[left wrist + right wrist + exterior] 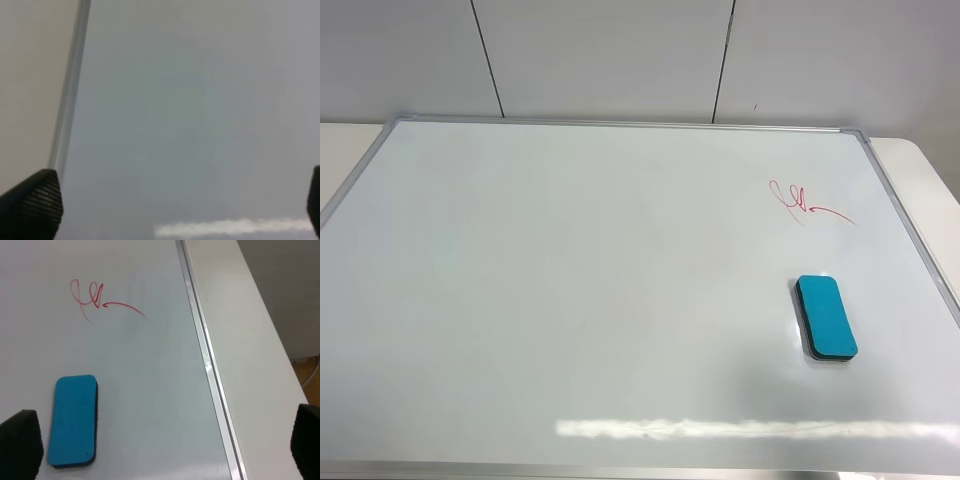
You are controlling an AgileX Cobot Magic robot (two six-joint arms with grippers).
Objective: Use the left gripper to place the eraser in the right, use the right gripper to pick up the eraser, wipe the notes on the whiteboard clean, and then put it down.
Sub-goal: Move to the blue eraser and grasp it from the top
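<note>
The 2 black textured fingertips [31, 204] of the left gripper [172, 202] sit closest to their wrist camera, at opposite edges of the picture. The jaws are spread fully wide with nothing between them, above a bare stretch of the whiteboard [200, 125] beside its silver frame [70, 90]. The right gripper [164, 442] is spread just as wide and is also empty. One of its fingertips [19, 444] shows just beside the eraser [73, 420], though whether they touch cannot be told. The eraser lies flat on the board with its teal face up and a dark edge showing beneath. It is in the right part of the board, near the right side of the frame but apart from it. The notes [97, 300], 1 thin red scribble with a trailing stroke, lie farther up the board, apart from the eraser. A pale tabletop [250, 340] runs beyond the frame, and a strip of glare [750, 428] crosses the board's near edge.
</note>
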